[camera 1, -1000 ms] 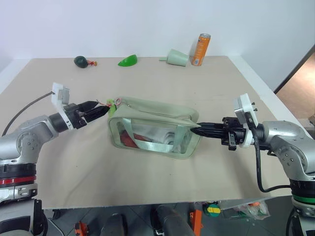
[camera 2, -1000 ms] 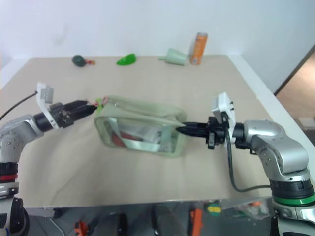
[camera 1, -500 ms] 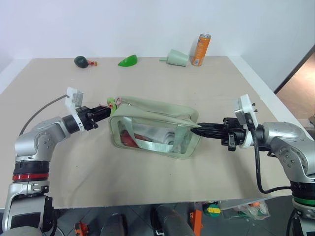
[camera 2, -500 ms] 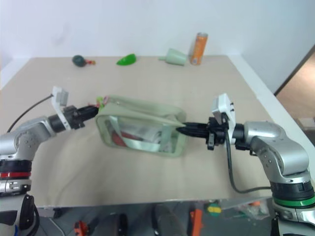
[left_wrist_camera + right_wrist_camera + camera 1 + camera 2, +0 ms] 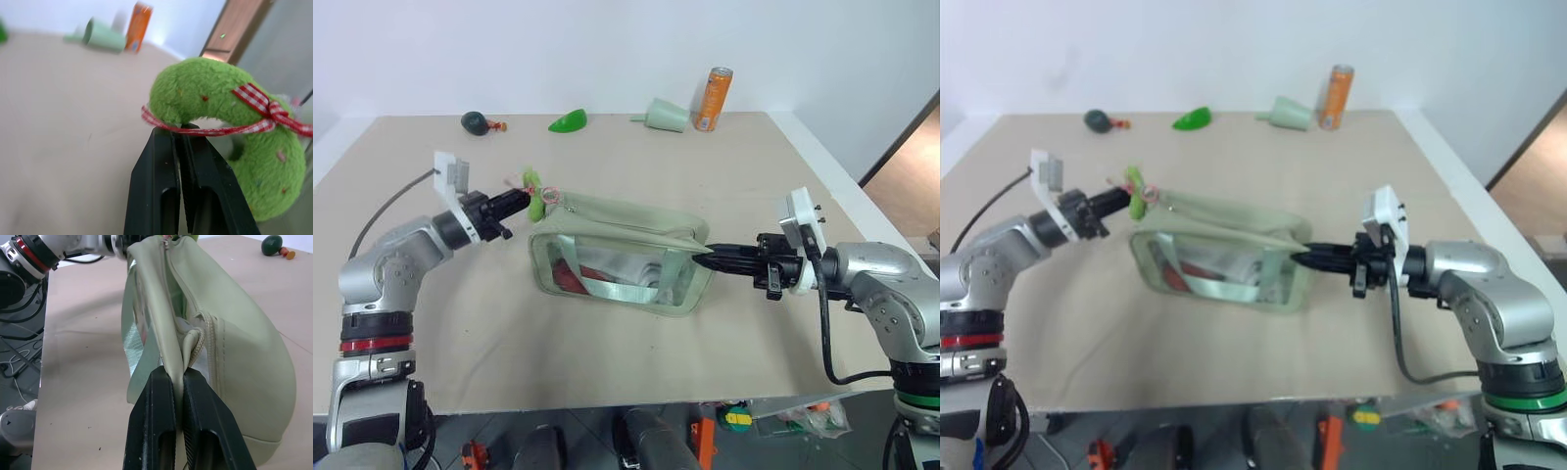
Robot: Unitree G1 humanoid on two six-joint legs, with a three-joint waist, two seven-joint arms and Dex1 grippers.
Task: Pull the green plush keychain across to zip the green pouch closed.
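Note:
The green pouch (image 5: 625, 235) lies in the middle of the table, its clear window facing me. At the pouch's left end the green plush keychain (image 5: 536, 190) is lifted a little above the top corner. My left gripper (image 5: 523, 202) is shut on the keychain. In the left wrist view the fingers (image 5: 161, 166) pinch the fuzzy keychain (image 5: 215, 98) where its red-checked ribbon crosses. My right gripper (image 5: 702, 257) is shut on the pouch's right end. In the right wrist view its fingers (image 5: 154, 401) clamp the pale green fabric edge of the pouch (image 5: 234, 357).
Along the table's far edge stand an orange can (image 5: 715, 98), a pale green cone-shaped cup (image 5: 666, 115), a bright green leaf-shaped piece (image 5: 568, 121) and a dark green round object (image 5: 473, 121). The table's right edge (image 5: 822, 166) runs close behind my right arm.
My left gripper went from open beside the keychain to shut on it, then rose and lifted the keychain above the pouch's corner. The right gripper and pouch stayed put.

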